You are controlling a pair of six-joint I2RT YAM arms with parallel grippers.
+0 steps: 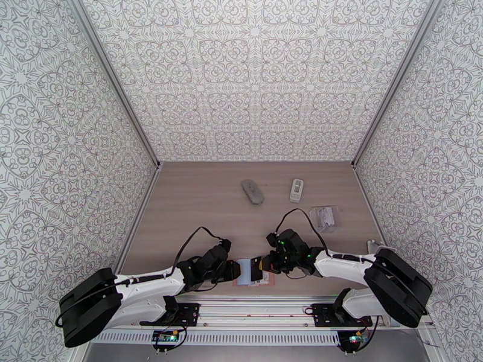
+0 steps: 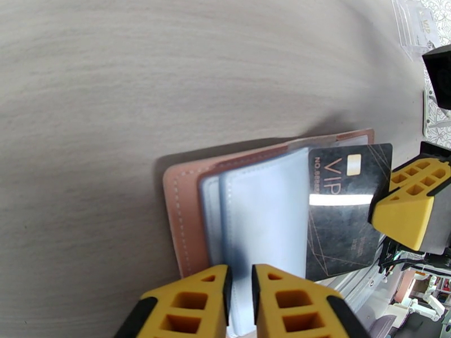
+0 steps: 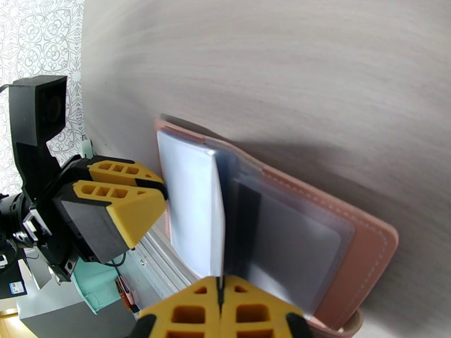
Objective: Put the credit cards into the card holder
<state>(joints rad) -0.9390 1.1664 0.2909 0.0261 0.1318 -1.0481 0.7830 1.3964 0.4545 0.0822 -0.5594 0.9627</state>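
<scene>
Your black VIP card point(image 2: 344, 215) is at the near edge of the table point(image 2: 141, 80), at 6 o'clock in the top view. It lies across the open card holder point(image 2: 180, 221). The card is thin, stiff and shiny, with gold letters and a little gold chip.

Your right end effector point(image 3: 220, 291) is clenched on the card's outer end, at 3 o'clock from the holder. I think it grips there so it can push the card sideways into a pocket. The card's front edge is at the pocket mouth, but I cannot tell how far in it is.

The holder has a soft pink cover with pale stitches and round corners. It lies flat like an open book. Your left end effector point(image 2: 241, 280), at 9 o'clock from the holder, is pinching one clear plastic sleeve point(image 2: 265, 221) and holds it up. The sleeve is smooth and bendy. Holding it up likely keeps the pocket open and stops the light holder from sliding.

The table looks like pale wood. At 12 to 3 o'clock on it, a grey lump point(image 1: 252, 191), a small white gadget point(image 1: 296, 190) and a clear packet point(image 1: 323, 217) lie well apart from the holder.
</scene>
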